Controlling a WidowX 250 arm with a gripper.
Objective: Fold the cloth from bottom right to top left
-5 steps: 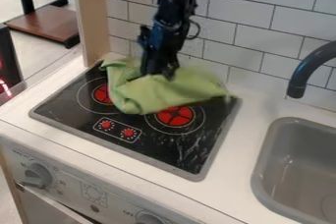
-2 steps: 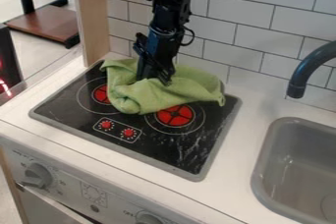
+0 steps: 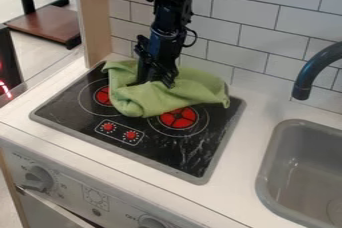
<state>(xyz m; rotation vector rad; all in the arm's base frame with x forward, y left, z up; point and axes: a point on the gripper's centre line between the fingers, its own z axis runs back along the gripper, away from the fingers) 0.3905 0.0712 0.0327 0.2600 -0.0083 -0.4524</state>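
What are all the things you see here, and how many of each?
Cloth: one, green, bunched on the stove top
Stove top: one, black with grey edge, on the counter
Burners: two, red, partly under the cloth
Little knobs: two, red, on the stove top
Counter: one, white
Sink: one, grey, right side
Faucet: one, dark, above the sink
Wall tiles: many, white, behind
Arm: one, black, from the top
Claw: one, black, at the cloth

Green cloth (image 3: 143,100), black stovetop (image 3: 80,114) with red burners (image 3: 178,117), white tiles (image 3: 230,19) with dark grout lines.
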